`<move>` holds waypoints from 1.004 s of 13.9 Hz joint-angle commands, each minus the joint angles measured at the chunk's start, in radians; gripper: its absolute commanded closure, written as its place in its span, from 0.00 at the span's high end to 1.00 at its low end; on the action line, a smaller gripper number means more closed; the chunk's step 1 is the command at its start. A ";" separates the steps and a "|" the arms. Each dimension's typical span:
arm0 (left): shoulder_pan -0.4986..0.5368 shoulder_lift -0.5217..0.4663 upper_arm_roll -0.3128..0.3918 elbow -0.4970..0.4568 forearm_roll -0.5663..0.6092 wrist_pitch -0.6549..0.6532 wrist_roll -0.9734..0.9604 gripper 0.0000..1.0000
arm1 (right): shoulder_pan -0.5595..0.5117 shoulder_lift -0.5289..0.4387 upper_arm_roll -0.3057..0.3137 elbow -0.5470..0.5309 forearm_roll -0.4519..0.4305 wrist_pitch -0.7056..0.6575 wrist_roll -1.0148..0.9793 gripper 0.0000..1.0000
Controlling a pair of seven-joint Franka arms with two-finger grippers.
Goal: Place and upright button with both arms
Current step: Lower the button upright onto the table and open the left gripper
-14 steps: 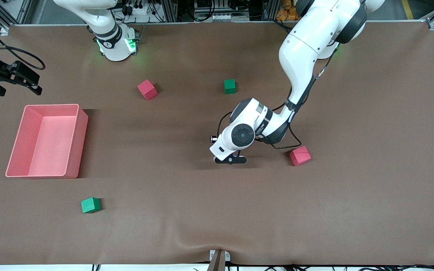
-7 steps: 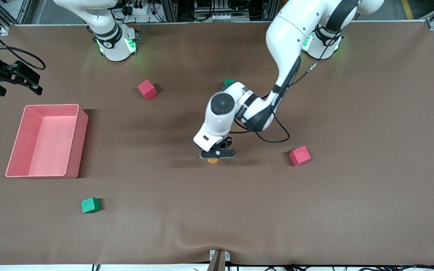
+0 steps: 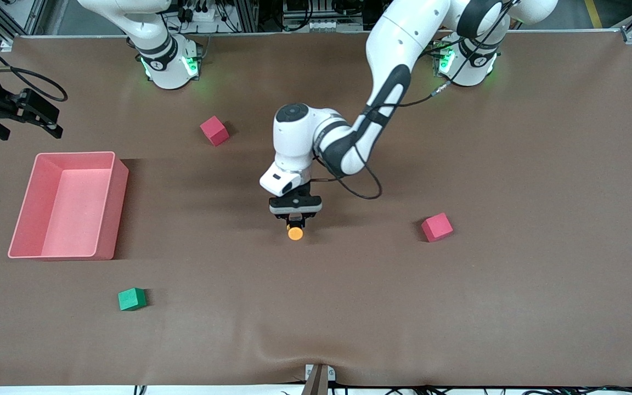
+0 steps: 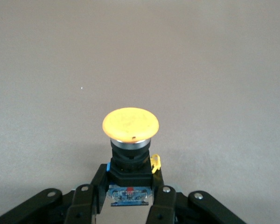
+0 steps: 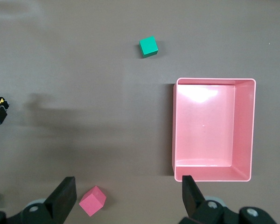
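Note:
The button (image 3: 295,233) has a round orange cap (image 4: 130,124) on a black body (image 4: 129,164). My left gripper (image 3: 294,221) is shut on that body, low over the middle of the table, and the cap sticks out past the fingertips. In the left wrist view the left gripper (image 4: 129,198) clamps the body from both sides. My right gripper (image 3: 25,127) waits open in the air at the right arm's end of the table, above the pink bin (image 3: 120,203). In the right wrist view the right gripper (image 5: 128,193) holds nothing.
One red cube (image 3: 214,130) lies near the right arm's base, and another red cube (image 3: 437,227) sits toward the left arm's end. A green cube (image 3: 131,299) lies nearer the front camera than the bin. The right wrist view shows the bin (image 5: 245,130), a green cube (image 5: 148,46) and a red cube (image 5: 92,200).
The left arm has swung toward the right arm's end and turned its gripper, so the button's orange cap now shows. The right arm has not moved.

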 commanded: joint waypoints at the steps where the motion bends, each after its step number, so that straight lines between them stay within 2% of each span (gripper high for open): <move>1: -0.029 0.024 0.018 -0.001 0.208 0.019 -0.203 0.00 | -0.011 0.004 0.011 0.016 -0.004 -0.015 -0.012 1.00; 9: -0.067 0.074 0.019 0.004 0.705 0.035 -0.489 0.00 | -0.011 0.006 0.011 0.014 -0.002 -0.014 -0.015 1.00; 14: -0.072 0.094 0.022 0.005 0.743 0.078 -0.583 0.00 | -0.011 0.006 0.011 0.014 -0.002 -0.014 -0.014 1.00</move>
